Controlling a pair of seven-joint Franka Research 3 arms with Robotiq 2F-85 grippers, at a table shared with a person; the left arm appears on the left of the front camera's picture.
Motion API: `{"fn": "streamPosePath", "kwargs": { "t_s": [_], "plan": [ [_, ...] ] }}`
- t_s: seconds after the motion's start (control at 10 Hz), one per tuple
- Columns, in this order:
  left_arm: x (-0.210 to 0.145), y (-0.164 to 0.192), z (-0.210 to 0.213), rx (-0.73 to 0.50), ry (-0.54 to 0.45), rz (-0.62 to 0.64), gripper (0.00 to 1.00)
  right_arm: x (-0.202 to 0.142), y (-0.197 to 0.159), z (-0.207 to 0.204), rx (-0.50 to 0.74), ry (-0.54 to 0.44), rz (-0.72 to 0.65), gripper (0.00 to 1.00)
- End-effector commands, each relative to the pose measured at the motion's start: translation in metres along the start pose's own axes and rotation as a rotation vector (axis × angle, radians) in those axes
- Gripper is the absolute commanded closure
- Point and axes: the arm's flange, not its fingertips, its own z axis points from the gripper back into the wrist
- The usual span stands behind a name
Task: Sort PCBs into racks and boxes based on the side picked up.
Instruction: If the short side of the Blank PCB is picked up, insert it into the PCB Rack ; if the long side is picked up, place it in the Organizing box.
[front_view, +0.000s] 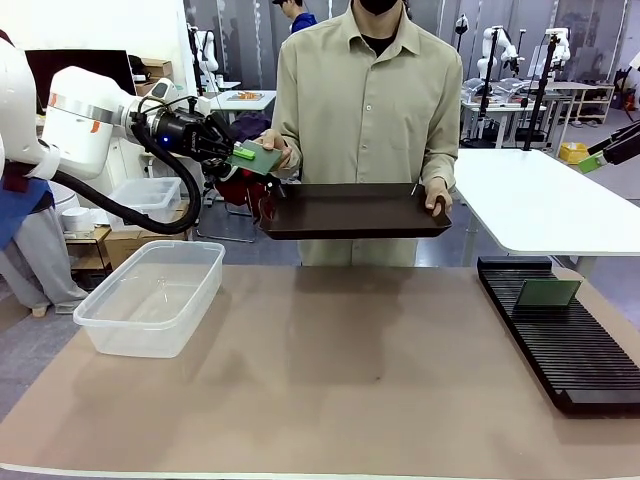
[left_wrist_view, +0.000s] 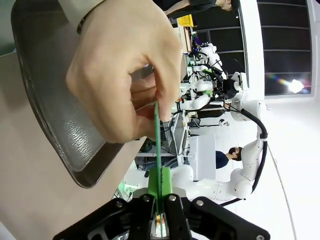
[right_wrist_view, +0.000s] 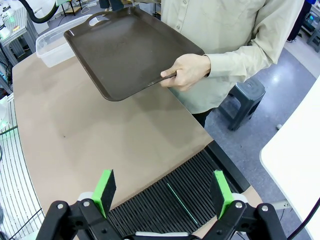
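Handover of PCB at tray's left end, above the worktop.
Front view: left tool (front_view: 243, 153) clamped on a green PCB (front_view: 258, 157) beside the person's hand (front_view: 274, 150); clear tub (front_view: 150, 297) sits left, black rack (front_view: 565, 335) right, holding a second board (front_view: 546, 292).
Left wrist view: fingers (left_wrist_view: 142, 117) pinch the board's (left_wrist_view: 157, 145) far edge.
Right wrist view: right tool (right_wrist_view: 162, 192) spread wide, empty, over the rack (right_wrist_view: 170, 197); tray (right_wrist_view: 127, 50) held beyond.

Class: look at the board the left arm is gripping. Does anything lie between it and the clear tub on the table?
Nothing visible does. The PCB, still pinched by the person's hand, sits up and right of the tub, with open air between.
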Motion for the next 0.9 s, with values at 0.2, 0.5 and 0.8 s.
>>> {"fn": "streamPosePath", "kwargs": {
  "t_s": [0.2, 0.5, 0.8],
  "plan": [
    [-0.0008, -0.0003, 0.0027, -0.001, 0.004, 0.001, 1.0, 0.001, -0.0006, -0.0027, 0.001, 0.004, -0.001, 0.0],
    [-0.0008, -0.0003, 0.0027, -0.001, 0.004, 0.001, 1.0, 0.001, -0.0006, -0.0027, 0.001, 0.004, -0.001, 0.0],
    [0.0002, 0.0004, 0.0018, -0.007, 0.015, -0.004, 0.97, 0.001, -0.0006, -0.0027, 0.001, 0.004, -0.001, 0.0]
  ]
}}
